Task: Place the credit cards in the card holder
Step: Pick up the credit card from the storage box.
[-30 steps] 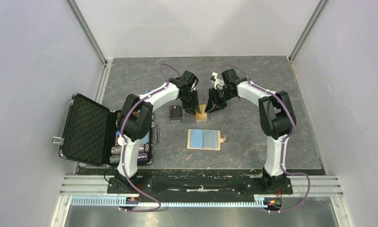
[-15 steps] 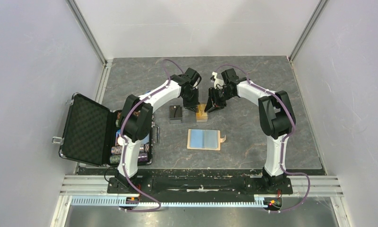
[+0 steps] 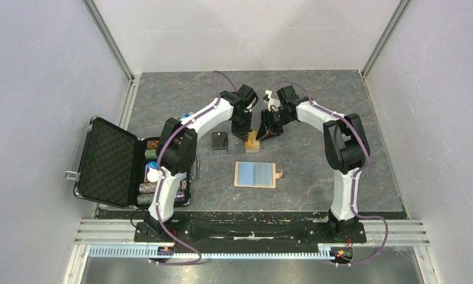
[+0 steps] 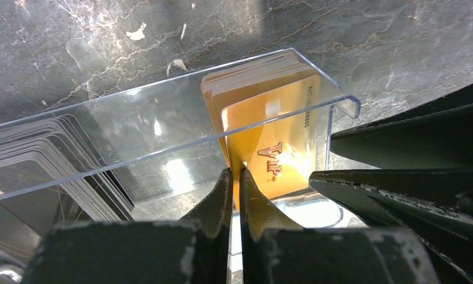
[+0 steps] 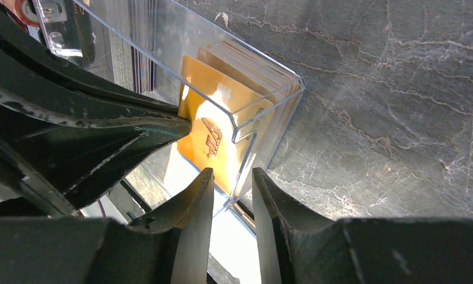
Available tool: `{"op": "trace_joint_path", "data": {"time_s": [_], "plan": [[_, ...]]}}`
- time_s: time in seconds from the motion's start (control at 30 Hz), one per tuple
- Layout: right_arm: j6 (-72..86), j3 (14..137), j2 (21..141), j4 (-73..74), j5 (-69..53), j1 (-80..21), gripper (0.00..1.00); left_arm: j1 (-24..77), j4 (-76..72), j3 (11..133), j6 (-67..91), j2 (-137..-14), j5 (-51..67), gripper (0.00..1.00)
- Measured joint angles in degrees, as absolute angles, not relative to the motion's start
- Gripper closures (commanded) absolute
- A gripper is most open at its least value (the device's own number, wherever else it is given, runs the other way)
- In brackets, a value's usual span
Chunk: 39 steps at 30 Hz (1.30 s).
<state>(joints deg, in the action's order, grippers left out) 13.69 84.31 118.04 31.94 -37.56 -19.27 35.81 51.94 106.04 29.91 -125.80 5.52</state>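
Nearest the bases, the card holder (image 3: 256, 175) lies spread open on the table (image 3: 316, 171), with a tan rim, a light-blue inside and its snap tab out to the right, well apart from both grippers. Just beyond it stands the clear box (image 3: 253, 143), the credit cards (image 4: 255, 71) upright inside in an orange-gold stack. The left gripper (image 4: 235, 177) is clamped tight on the front VIP card (image 4: 278, 139)! The right gripper (image 5: 231, 180) straddles the box's end wall, fingers a little apart; whether they squeeze it, I cannot tell.
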Motion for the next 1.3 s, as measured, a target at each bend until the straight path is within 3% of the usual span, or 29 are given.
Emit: {"op": "trace_joint_path", "data": {"time_s": [0.27, 0.73, 1.1, 1.3], "plan": [[13.7, 84.3, 118.0, 31.9, -37.6, -19.3, 0.68, 37.0, 54.7, 108.6, 28.2, -127.2, 3.0, 0.98], [13.7, 84.3, 118.0, 31.9, -37.5, -19.3, 0.68, 36.9, 54.8, 108.8, 28.3, -126.8, 4.0, 0.98], [13.7, 84.3, 118.0, 32.2, -37.5, -19.1, 0.68, 35.7, 44.8, 101.0, 30.2, -121.0, 11.6, 0.85], [13.7, 84.3, 118.0, 32.2, -37.5, -19.1, 0.68, 35.6, 41.4, 99.3, 31.9, -120.9, 14.8, 0.96]]}}
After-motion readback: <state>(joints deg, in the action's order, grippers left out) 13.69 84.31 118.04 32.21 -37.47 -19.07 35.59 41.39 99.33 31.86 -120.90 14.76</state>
